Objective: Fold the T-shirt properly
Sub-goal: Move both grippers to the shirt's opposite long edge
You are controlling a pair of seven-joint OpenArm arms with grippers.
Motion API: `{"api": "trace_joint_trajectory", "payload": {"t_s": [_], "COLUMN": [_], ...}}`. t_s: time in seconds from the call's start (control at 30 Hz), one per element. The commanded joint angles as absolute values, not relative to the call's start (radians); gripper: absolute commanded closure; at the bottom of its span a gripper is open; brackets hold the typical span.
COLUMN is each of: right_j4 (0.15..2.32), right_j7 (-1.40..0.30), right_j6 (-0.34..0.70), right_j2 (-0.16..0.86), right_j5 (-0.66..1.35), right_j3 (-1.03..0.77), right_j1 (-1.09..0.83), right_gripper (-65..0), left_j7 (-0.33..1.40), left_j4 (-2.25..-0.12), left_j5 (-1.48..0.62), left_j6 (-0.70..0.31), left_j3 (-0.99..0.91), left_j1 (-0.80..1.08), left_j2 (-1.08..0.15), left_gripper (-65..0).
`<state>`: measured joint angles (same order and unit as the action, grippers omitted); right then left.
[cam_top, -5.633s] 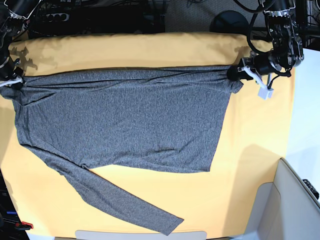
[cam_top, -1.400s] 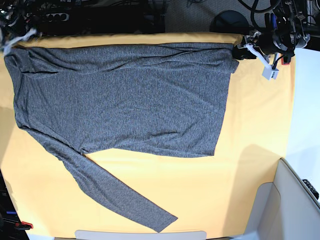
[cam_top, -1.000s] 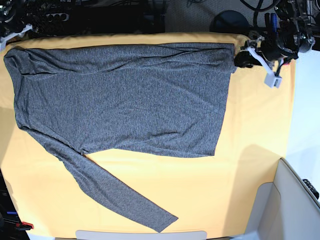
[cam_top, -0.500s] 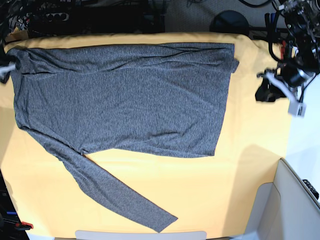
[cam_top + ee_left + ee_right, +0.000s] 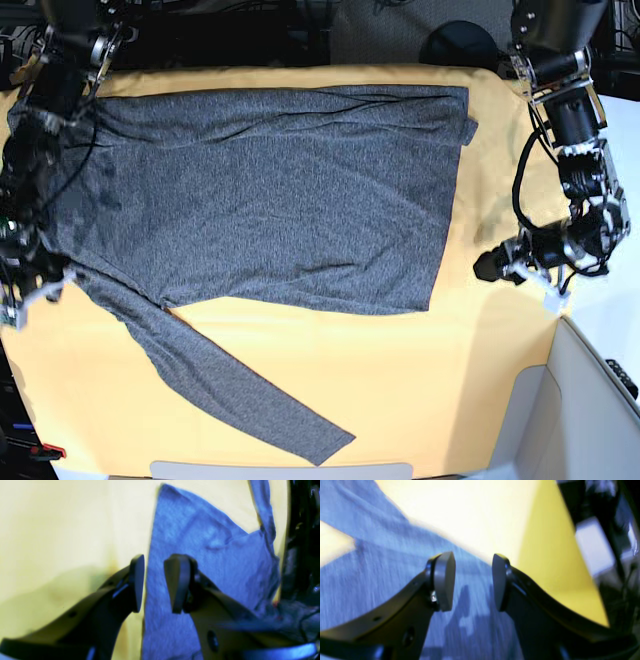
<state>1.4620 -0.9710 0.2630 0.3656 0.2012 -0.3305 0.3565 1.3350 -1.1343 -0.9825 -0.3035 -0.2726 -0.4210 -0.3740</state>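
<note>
Heathered T-shirt lay spread between 2 open grippers

The dark-grey heathered T-shirt (image 5: 270, 210) lay across the yellow-orange cloth sheet (image 5: 500, 400), 1 long sleeve (image 5: 240, 385) stretched diagonally toward the near edge. The left gripper (image 5: 155, 583) stood with jaws apart, near the garment's side edge. The right gripper (image 5: 473, 581) also had its jaws apart, with knit fabric behind them; in that blurred wrist view, it seemed to hold nothing.

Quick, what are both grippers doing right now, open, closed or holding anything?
Left gripper: open, holding nothing.
Right gripper: open, holding nothing, fingers apart with the shirt in view between them.
</note>
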Motion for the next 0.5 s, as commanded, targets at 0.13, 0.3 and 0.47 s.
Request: {"api": "trace_joint_trajectory", "payload": {"t_s": [0.13,0.3,0.47], "right_j4": [1.162,0.984,0.980], "right_j7": [-0.779,-0.690,-0.680], "right_j6": [0.259,0.259,0.259], "right_j2": [0.443,0.441,0.440], "right_j5": [0.151,0.108,0.088], "right_j3": [-0.131,-0.077,-0.079], "right_j1": [0.553,0.627,0.622], "right_gripper": [-24.4,-24.4,-24.4], "left_j7": [1.188,1.081,1.012], "left_j4": [-0.865,-0.788,-0.754], "left_j5": [-1.007,-1.007,-1.007], "left_j6": [-0.311,-0.312,-0.312], "left_j3": [-0.070,0.062,0.114], "left_j1": [-0.558,-0.605,-0.625], "left_j2": [-0.404,-0.410,-0.407], "left_gripper": [-22.0,-22.6,-22.6]}}
